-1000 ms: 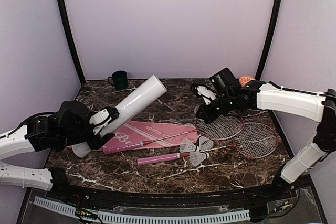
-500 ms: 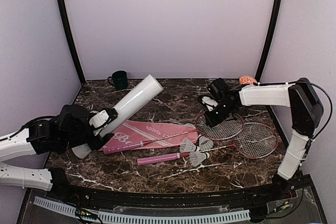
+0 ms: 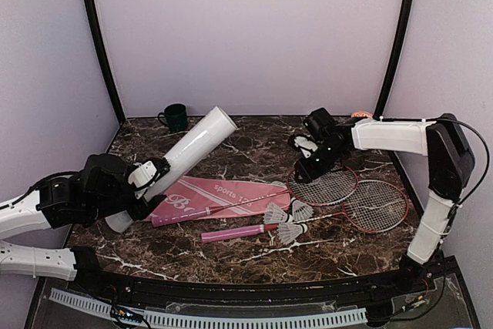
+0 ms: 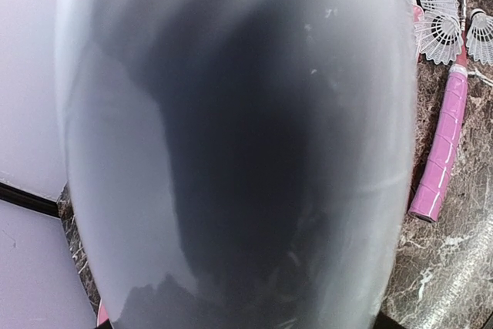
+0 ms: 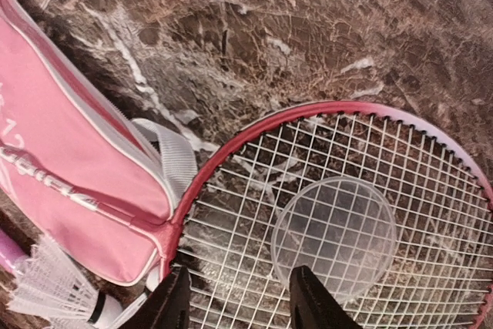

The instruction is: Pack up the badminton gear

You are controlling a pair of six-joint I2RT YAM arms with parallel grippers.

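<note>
Long white tube [image 3: 192, 148]: 1 count. It sits on the table's 9 o'clock side, tilted, with the upper end raised toward 1 o'clock. The left gripper [image 3: 152, 179] has its fingers clamped on the lower part.

Pink bag [image 3: 223, 193]: 1, flat at centre.

Rackets: 2. The far racket [image 3: 323, 184] and the near racket [image 3: 377, 206] have their heads side by side at 3 to 4 o'clock and their handles toward 9. The far racket's shaft crosses the bag.

Shuttlecocks [image 3: 276, 213]: 3, clustered at 5 o'clock of the bag.

Right gripper [image 5: 239, 289]: over the far racket's head, fingers spread, nothing between them. A clear round lid [image 5: 333, 236] lies on the strings.

Surface: dark marble-patterned table [image 3: 254, 140] with white veins.

Room: lavender walls [image 3: 246, 36] and black corner posts [image 3: 98, 44].

Green mug [image 3: 176, 117]: 1, at 11 o'clock.

Orange bowl [image 3: 362, 115]: 1, at 1 o'clock, mostly hidden.
</note>
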